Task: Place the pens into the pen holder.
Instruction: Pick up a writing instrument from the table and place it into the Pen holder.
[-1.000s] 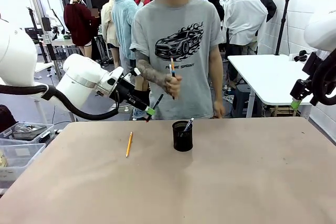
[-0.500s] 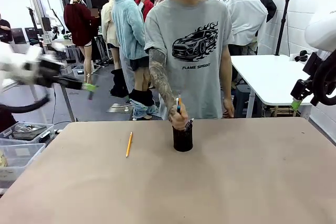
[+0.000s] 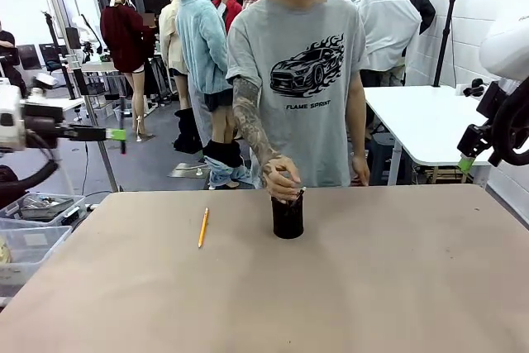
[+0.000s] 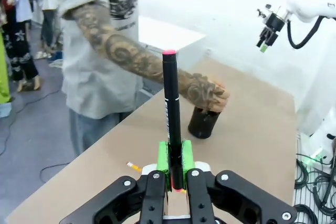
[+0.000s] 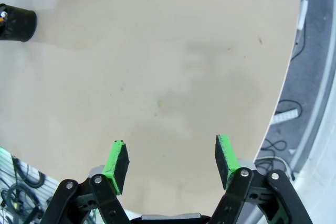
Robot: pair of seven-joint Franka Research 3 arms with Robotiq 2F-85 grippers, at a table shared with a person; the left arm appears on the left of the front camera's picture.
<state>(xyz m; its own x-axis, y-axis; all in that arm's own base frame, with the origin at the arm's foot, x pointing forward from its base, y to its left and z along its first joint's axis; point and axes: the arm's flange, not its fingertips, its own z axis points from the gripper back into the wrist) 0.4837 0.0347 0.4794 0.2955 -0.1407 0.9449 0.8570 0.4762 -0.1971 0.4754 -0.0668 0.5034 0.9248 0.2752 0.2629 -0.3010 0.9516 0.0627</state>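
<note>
Two grippers frame the table (image 3: 372,287). My left gripper (image 4: 174,161) clamps a red-tipped pen (image 4: 170,108) upright, crosswise to its fingers, with the pen holder (image 4: 203,122), well ahead under a person's hand (image 4: 207,95); my right gripper (image 5: 171,158) gapes empty. The pencil (image 3: 203,226) lies left of the holder, nearer my left arm.

Several pens show: one yellow pen (image 3: 203,227) on the bench (image 3: 388,287), one red-tipped pen (image 4: 170,108), a few pens (image 3: 297,195) in the single pen holder (image 3: 288,221).
</note>
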